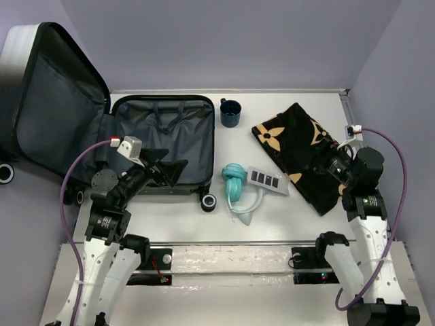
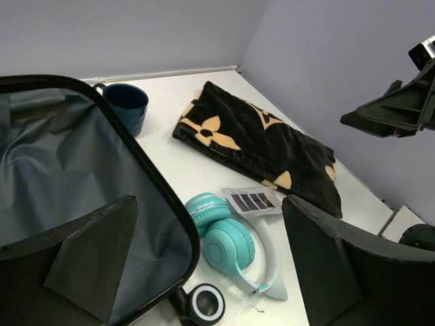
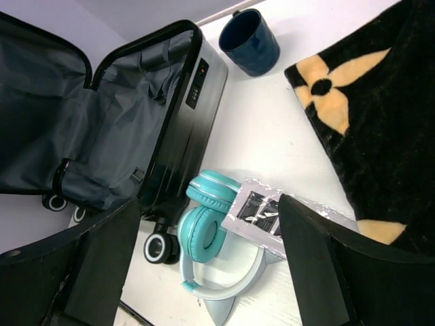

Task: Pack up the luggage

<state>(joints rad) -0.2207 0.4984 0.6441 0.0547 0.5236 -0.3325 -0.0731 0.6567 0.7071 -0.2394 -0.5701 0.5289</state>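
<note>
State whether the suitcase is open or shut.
Open: the suitcase has its lid laid back, and the grey lining of both halves shows.

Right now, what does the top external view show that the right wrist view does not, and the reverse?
Only the top external view: the left gripper, open over the suitcase's near edge, and the whole flowered cloth. Only the right wrist view: the lock panel on the suitcase's silver side wall. Both: the open suitcase, the dark blue mug, the teal headphones and the packet of black strips.
</note>
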